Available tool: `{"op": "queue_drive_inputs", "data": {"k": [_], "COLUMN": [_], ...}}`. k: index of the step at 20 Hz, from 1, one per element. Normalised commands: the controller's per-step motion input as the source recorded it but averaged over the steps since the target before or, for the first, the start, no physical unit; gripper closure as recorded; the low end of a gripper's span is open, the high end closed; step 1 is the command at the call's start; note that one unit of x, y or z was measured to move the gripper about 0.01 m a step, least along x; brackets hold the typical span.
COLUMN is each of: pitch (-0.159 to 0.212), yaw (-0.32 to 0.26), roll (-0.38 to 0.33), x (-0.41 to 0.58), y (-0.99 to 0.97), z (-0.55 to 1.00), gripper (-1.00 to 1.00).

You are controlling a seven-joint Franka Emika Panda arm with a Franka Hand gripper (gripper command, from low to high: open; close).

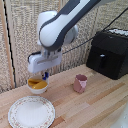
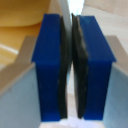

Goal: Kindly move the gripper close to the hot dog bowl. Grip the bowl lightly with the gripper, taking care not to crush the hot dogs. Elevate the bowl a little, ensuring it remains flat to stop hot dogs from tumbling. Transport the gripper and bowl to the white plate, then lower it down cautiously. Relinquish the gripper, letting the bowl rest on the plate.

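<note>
The hot dog bowl [image 1: 38, 89], small, round and white, is held up in the air above the wooden table. Yellow-orange hot dogs [image 1: 35, 83] fill it. My gripper [image 1: 45, 76] hangs over the bowl's rim on the side toward the exterior view's right, its blue fingers reaching down to it. In the wrist view the two blue pads [image 2: 50, 65] stand almost together around a thin pale strip that looks like the bowl's rim [image 2: 64, 10]; my gripper [image 2: 70, 65] is shut on it. The hot dogs [image 2: 20, 12] show as a yellow blur beside the fingers.
A pink cup [image 1: 80, 83] stands on the table toward the exterior view's right. Behind it sits a black boxy appliance [image 1: 109, 52] with a cable. A woven screen backs the table. The plate lies near the table's front edge.
</note>
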Motion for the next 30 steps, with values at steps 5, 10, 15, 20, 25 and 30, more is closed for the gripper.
{"op": "queue_drive_inputs", "data": {"k": [5, 10, 15, 20, 25, 30], "pitch": [0.004, 0.000, 0.015, 0.036, 0.022, 0.000], "yaw": [0.062, 0.060, 0.049, 0.033, 0.002, 0.004], "roll": [-0.065, -0.061, -0.087, -0.116, -0.013, 0.017], "x": [0.207, 0.261, 0.170, 0.135, 0.041, 0.112], "y": [0.31, 0.09, 0.15, 0.29, 0.08, -0.14], "z": [-0.31, -0.31, -0.40, -0.33, 0.10, 0.45], "gripper": [1.00, 1.00, 1.00, 1.00, -1.00, -1.00]}}
